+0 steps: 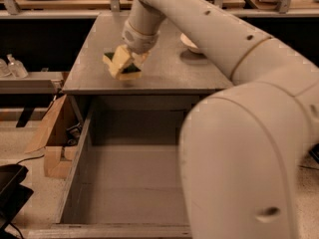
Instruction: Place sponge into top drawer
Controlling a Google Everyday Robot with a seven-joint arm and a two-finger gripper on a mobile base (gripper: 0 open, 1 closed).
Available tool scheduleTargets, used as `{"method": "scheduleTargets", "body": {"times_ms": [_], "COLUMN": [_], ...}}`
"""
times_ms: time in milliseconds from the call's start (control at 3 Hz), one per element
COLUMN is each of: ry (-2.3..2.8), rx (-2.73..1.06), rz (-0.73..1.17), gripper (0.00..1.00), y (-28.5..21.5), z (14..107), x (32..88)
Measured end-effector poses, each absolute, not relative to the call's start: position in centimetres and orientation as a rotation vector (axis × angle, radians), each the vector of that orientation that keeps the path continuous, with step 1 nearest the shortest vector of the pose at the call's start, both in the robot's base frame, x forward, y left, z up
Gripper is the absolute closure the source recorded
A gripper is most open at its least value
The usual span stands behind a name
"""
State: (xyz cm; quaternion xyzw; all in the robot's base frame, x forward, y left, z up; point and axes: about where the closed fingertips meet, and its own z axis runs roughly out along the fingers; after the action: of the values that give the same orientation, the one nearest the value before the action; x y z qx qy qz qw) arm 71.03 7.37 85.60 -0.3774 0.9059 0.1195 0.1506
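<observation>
Gripping a small rectangular sponge (131, 70) of dark green scouring layer over pale yellow foam, the claw (124, 63) is being held closed on that block, with its pale-yellow pads (116, 62) being pressed against the sponge's sides. The sponge is being kept tilted, one corner pointing down. Claw and sponge are being held over the front left part of the flat grey worktop (169, 71), near its front edge. A faint shadow is being cast just beneath the sponge, and whether it is touching the surface cannot be told.

From the claw, the thick cream-white robot arm (239, 133) is being bent up and round across the right of the view. A shallow white bowl (191, 44) on the far side of the worktop is being partly hidden by it.

Below the worktop's front edge, the wide, shallow top drawer (124, 188) of grey weathered wood is being shown pulled out, well apart from the sponge. To its left, a brown cardboard flap (50, 133) is being leaned near the drawer's side, and small clear bottles (14, 65) are being carried on a low shelf.
</observation>
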Motion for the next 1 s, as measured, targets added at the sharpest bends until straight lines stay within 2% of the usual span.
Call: {"method": "scheduleTargets", "body": {"times_ms": [333, 1000], "ry": [2.425, 2.247], "rx": [-1.279, -1.631], "rz": [0.353, 0.149], "gripper": [1.0, 1.0], "y": [4.9, -3.7], "z": [86.4, 81.4], "x": [66.7, 56.5]}}
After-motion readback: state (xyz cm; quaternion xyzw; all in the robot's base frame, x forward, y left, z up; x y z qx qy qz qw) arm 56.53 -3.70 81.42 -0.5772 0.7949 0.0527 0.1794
